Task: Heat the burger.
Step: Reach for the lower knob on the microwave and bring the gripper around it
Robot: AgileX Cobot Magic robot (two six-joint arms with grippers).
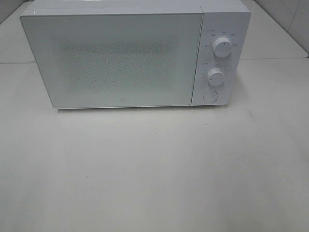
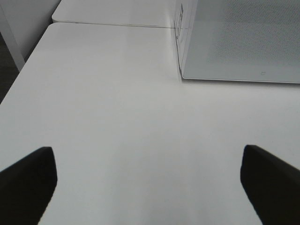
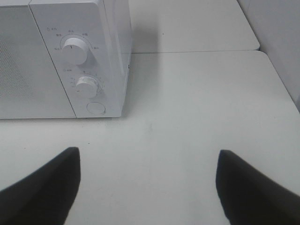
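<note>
exterior high view shows a white microwave (image 1: 120, 58), door closed, on a pale table (image 1: 154, 174). the left gripper (image 2: 146, 154) hangs over the tabletop with jaws spread wide, gripping nothing. the right gripper (image 3: 147, 154) likewise gapes empty, facing the microwave's control panel (image 3: 89, 28). where the burger is cannot be told.

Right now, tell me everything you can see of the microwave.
The microwave is a white box, glossy like plastic, standing upright on the table. Its door, shut, has a dotted mesh window; nothing inside shows. The panel right of the door carries an upper knob, a lower knob and a round button below them. Only the table touches it.
</note>
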